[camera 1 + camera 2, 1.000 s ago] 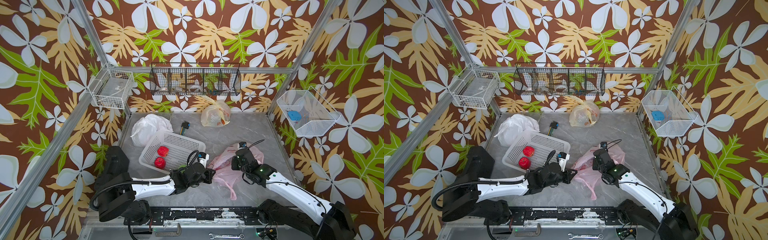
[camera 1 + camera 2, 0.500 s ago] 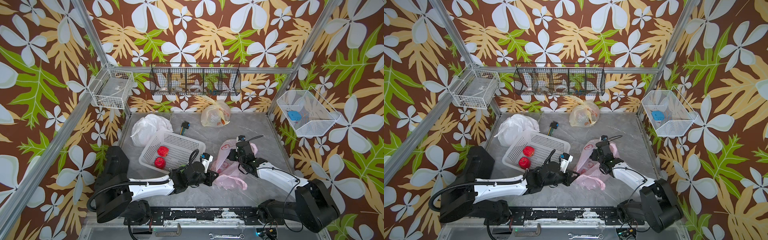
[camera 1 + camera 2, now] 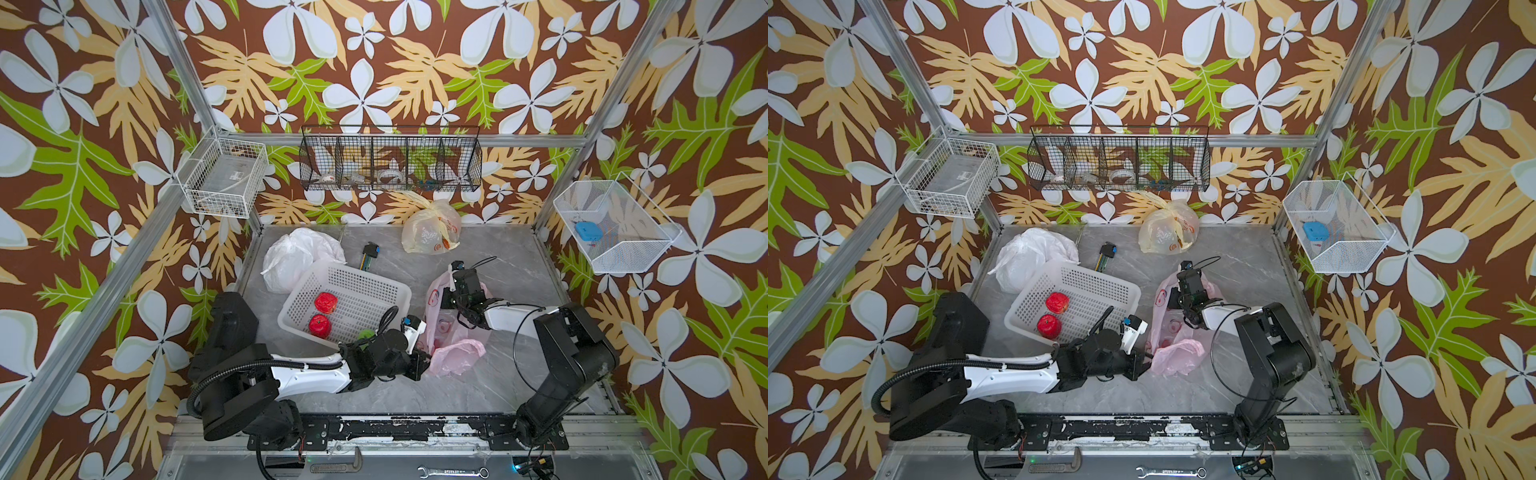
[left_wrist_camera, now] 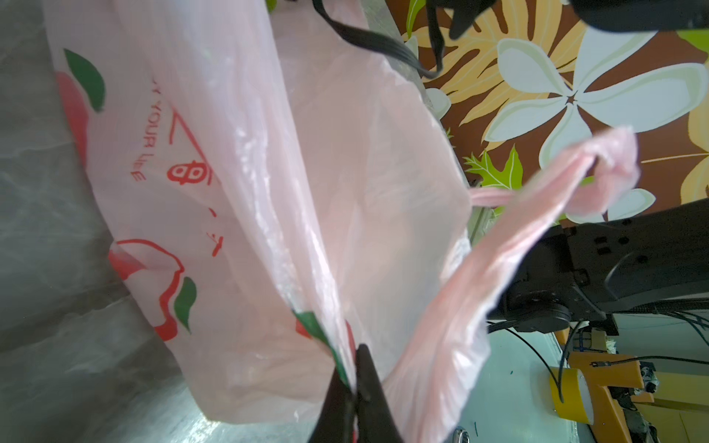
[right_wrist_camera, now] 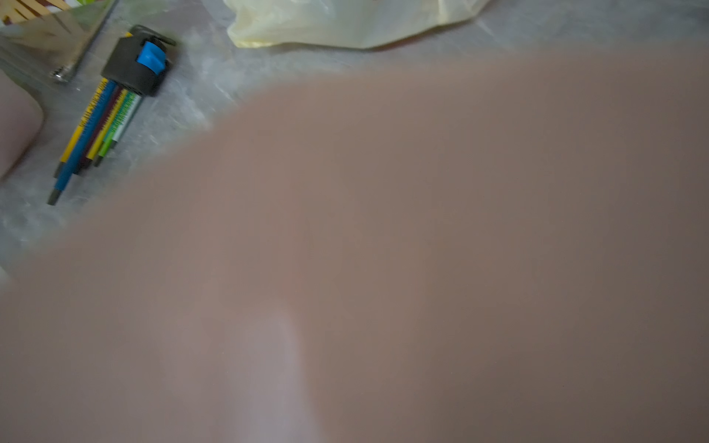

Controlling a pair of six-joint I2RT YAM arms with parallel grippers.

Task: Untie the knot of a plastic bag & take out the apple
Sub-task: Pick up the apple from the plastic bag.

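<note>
Two stages, judged: the knot looks undone, the apple is not out yet.

- Table (image 3: pixel 498 249): grey marbled slab, smooth.
- Basket (image 3: pixel 361 291): white perforated plastic, rectangular.
- Bag (image 3: pixel 453 357): thin translucent pink film with red and green print, crumpled on the table between the arms. The mouth is slack and the handle (image 4: pixel 537 214) is a loose twisted strip. No apple shows inside.
- Left gripper (image 4: pixel 355 368): clenched on the bag's rim.
- Right gripper (image 3: pixel 449 295): at the upper film; grip cannot be told.
- Fruits (image 3: pixel 320 325): three, two red, glossy and round, one green, lying in the basket.
</note>
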